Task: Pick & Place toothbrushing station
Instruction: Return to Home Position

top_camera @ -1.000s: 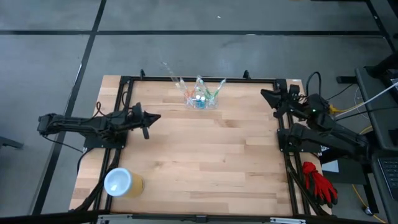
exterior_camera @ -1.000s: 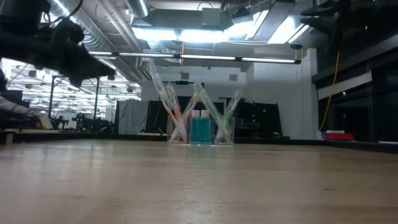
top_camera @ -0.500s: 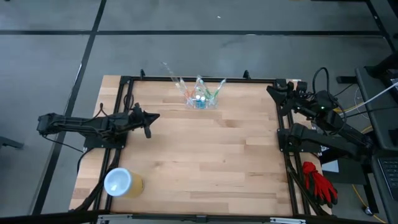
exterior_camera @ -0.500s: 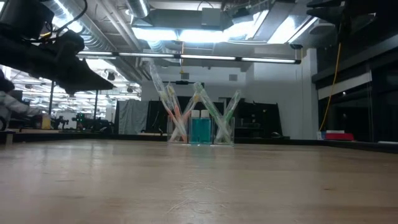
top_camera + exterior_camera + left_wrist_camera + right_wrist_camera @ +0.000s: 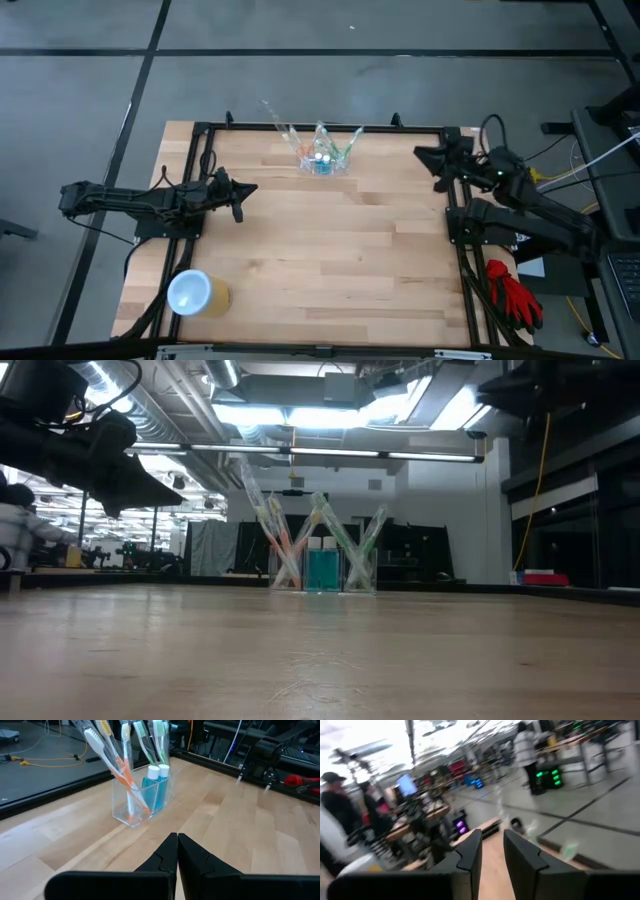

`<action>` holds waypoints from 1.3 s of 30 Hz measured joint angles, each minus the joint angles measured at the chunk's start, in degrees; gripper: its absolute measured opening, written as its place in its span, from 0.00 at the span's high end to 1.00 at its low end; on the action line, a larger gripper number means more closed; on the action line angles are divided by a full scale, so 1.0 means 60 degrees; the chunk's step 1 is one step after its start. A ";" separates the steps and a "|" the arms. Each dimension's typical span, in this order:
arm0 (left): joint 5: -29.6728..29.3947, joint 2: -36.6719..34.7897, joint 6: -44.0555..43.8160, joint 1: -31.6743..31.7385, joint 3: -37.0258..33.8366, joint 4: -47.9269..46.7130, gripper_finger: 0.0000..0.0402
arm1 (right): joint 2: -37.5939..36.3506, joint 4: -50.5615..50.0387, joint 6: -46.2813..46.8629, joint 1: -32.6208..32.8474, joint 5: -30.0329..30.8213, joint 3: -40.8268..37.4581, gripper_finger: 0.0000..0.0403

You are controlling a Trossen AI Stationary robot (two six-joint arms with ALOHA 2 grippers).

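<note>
The toothbrushing station [image 5: 322,160] is a clear plastic holder standing on its base at the middle of the table's far edge. It holds several toothbrushes fanned outward and two blue bottles with white caps [image 5: 152,790]. It also shows in the low view [image 5: 322,572]. My left gripper [image 5: 252,188] hovers shut above the table's left side, pointing toward the station [image 5: 135,805], well short of it. My right gripper [image 5: 420,155] is raised near the far right corner, its fingers [image 5: 470,850] a little apart with nothing between them.
A yellow cup with a white top [image 5: 200,294] lies at the near left corner. A red glove [image 5: 515,295] lies beyond the right rail. Black rails [image 5: 455,250] frame the wooden table. People stand in the room beyond the table.
My right gripper swung out toward the far right corner, then came back toward the table's left while rolling a little. My left gripper has tipped its fingers slightly downward. The station has kept still.
</note>
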 joint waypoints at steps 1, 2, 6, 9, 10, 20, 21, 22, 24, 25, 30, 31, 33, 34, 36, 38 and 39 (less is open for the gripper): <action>0.0003 0.0001 -0.0001 0.0000 0.0000 0.0002 0.99 | 0.0067 0.0201 -0.0003 0.0000 -0.0260 -0.0166 0.80; 0.0004 -0.0003 0.0000 0.0000 0.0000 0.0003 0.99 | 0.0130 0.0368 -0.0009 0.0000 -0.0524 -0.0323 0.80; 0.0006 -0.0002 0.0003 0.0000 0.0000 0.0002 0.99 | 0.0201 0.0543 -0.0518 0.0019 -0.1039 -0.0779 0.80; 0.0007 0.0000 0.0002 0.0000 0.0000 0.0000 0.99 | 0.0187 0.0552 -0.0824 0.0188 -0.1114 -0.0927 0.80; 0.0007 0.0000 0.0003 0.0000 0.0000 -0.0001 0.99 | 0.0162 0.0749 -0.0905 0.0262 -0.1153 -0.1030 0.80; 0.0012 -0.0003 0.0005 0.0000 0.0000 0.0038 0.99 | -0.1800 0.0379 -0.0850 0.0802 -0.2232 -0.2582 0.80; 0.0015 -0.0004 0.0003 -0.0002 0.0000 0.0033 0.99 | -0.1862 0.0427 -0.0850 0.0902 -0.2272 -0.2632 0.80; 0.0011 -0.0010 0.0004 0.0000 0.0000 0.0041 0.99 | -0.1896 0.0347 -0.0855 0.1013 -0.2285 -0.2684 0.80; 0.0011 -0.0010 0.0003 0.0000 0.0000 0.0047 0.99 | -0.1946 0.0313 -0.0893 0.1219 -0.2237 -0.2709 0.80; 0.0015 -0.0010 0.0003 0.0000 0.0000 0.0046 0.99 | -0.1995 0.0372 -0.0906 0.1328 -0.2171 -0.2706 0.80; 0.0015 -0.0010 0.0006 0.0000 0.0000 0.0065 0.99 | -0.2289 0.0221 -0.1021 0.1941 -0.1713 -0.2849 0.80; 0.0015 -0.0010 0.0003 0.0000 0.0000 0.0065 0.99 | -0.2426 0.0135 -0.1054 0.2079 -0.1602 -0.2904 0.80; 0.0011 -0.0010 0.0006 -0.0002 0.0000 0.0065 0.99 | -0.2672 0.0037 -0.1148 0.2334 -0.1406 -0.3068 0.80; 0.0015 -0.0010 0.0003 0.0000 0.0000 0.0065 0.99 | -0.2799 -0.0021 -0.1178 0.2458 -0.1331 -0.3179 0.80; 0.0012 -0.0010 0.0006 0.0000 0.0000 0.0065 0.99 | -0.3041 -0.0061 -0.1171 0.2675 -0.1139 -0.3412 0.80; 0.0015 -0.0010 0.0006 -0.0001 0.0000 0.0065 0.99 | -0.3238 -0.0187 -0.1056 0.2884 -0.0957 -0.3643 0.80; 0.0015 -0.0010 0.0006 0.0000 0.0000 0.0065 0.99 | -0.3316 -0.0255 -0.1015 0.2988 -0.0888 -0.3750 0.80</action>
